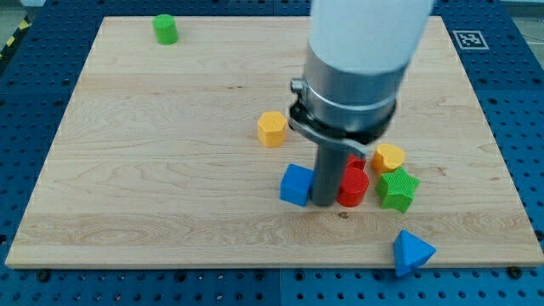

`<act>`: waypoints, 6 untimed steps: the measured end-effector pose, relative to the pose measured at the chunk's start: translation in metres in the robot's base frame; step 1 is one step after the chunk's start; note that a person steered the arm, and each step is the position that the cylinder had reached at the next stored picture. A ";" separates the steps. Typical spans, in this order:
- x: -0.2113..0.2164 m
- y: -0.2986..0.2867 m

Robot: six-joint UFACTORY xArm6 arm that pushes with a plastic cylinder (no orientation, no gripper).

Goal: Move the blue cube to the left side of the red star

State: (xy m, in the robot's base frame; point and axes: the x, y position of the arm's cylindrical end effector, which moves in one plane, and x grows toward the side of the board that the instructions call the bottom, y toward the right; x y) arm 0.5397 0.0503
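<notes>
The blue cube sits on the wooden board below the view's middle. The red star lies to its right, behind a red cylinder. My tip stands between the cube and the cylinder, touching or nearly touching both. The rod and the arm's wide body hide part of the red star's left and top.
A yellow hexagonal block lies above and left of the blue cube. A yellow heart-like block and a green star sit right of the red star. A blue triangular block is at the bottom edge. A green cylinder is at top left.
</notes>
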 end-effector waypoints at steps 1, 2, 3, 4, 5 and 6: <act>0.007 -0.005; 0.044 -0.019; 0.029 -0.056; -0.026 -0.067; -0.075 -0.068; -0.049 -0.073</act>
